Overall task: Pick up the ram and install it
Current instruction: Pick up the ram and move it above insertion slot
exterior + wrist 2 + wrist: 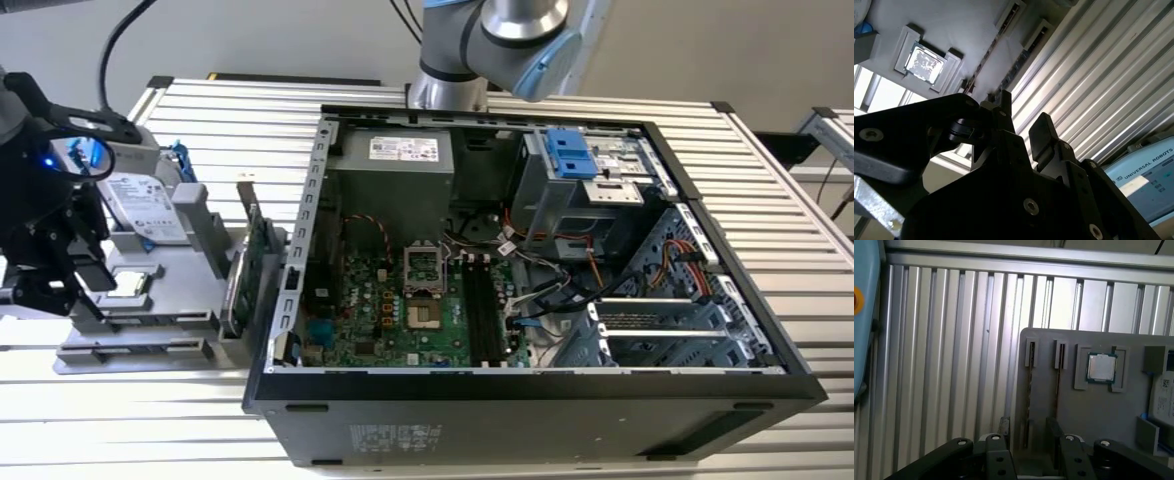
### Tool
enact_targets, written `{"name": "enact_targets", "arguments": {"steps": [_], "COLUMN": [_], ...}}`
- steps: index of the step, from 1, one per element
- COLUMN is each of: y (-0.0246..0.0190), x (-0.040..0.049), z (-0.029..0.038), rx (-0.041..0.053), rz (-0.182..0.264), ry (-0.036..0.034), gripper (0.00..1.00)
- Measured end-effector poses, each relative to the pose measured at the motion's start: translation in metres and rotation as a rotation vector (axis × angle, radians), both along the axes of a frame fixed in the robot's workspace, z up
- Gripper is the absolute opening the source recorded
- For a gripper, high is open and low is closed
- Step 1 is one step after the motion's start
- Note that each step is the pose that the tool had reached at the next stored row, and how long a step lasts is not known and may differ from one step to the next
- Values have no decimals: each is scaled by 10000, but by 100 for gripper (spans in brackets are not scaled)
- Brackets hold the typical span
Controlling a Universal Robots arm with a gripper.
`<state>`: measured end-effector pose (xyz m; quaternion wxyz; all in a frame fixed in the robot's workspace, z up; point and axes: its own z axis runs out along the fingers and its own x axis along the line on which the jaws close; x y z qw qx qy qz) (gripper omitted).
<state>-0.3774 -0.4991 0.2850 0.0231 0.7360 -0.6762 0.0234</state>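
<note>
Gripper (1029, 432) sits closest to the lens in both wrist views, its two black fingers (1004, 429) spread apart with nothing between them. It hangs over the near end of a grey holder (1094, 440) on the ribbed table (944, 365).

In the first wrist view the ram (1030, 390) stands on edge in a narrow slot of the holder, seen as a thin strip that runs away from the gap between the fingers. The jaws seem to straddle its line without touching it. A second stick (1058, 385) stands just beside it in the next slot, and right of that a CPU (1101, 367) lies in its pocket, with a hard drive (1164, 390) further right.

In the exterior view the arm (40, 200) is at the exterior view's left, above the holder and well apart from the open case (534, 385). On the board, the long dark sockets (487, 300) look empty.

As I judge it, the task is at its very start. The gripper is lined up over the ram, but the ram is not yet grasped or lifted. Carrying it to the case and seating it in a socket are both left to do.
</note>
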Motion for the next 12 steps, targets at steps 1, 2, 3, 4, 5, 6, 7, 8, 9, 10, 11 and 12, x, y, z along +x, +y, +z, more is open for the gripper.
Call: {"name": "enact_targets", "arguments": {"steps": [1, 2, 3, 4, 5, 6, 7, 8, 9, 10, 11, 12], "y": [0, 0, 0, 0, 0, 0, 0, 0, 0, 0, 0, 0], "x": [0, 0, 0, 0, 1, 0, 0, 0, 0, 0, 0, 0], "z": [-8, -16, -24, -34, -43, -53, -63, -74, -84, -97, -109, -122], "rx": [-1, -3, -5, -6, -7, -9, -9, -13, -20, -26, -25, -25], "rz": [1, 1, 1, 1, 1, 1, -1, 0, 2, 7, 18, 28], "ry": [0, 0, 0, -1, 0, 0, -1, -2, 0, 1, 0, -1], "gripper": [100, 100, 100, 100, 100, 100, 100, 100, 100, 100, 100, 100]}}
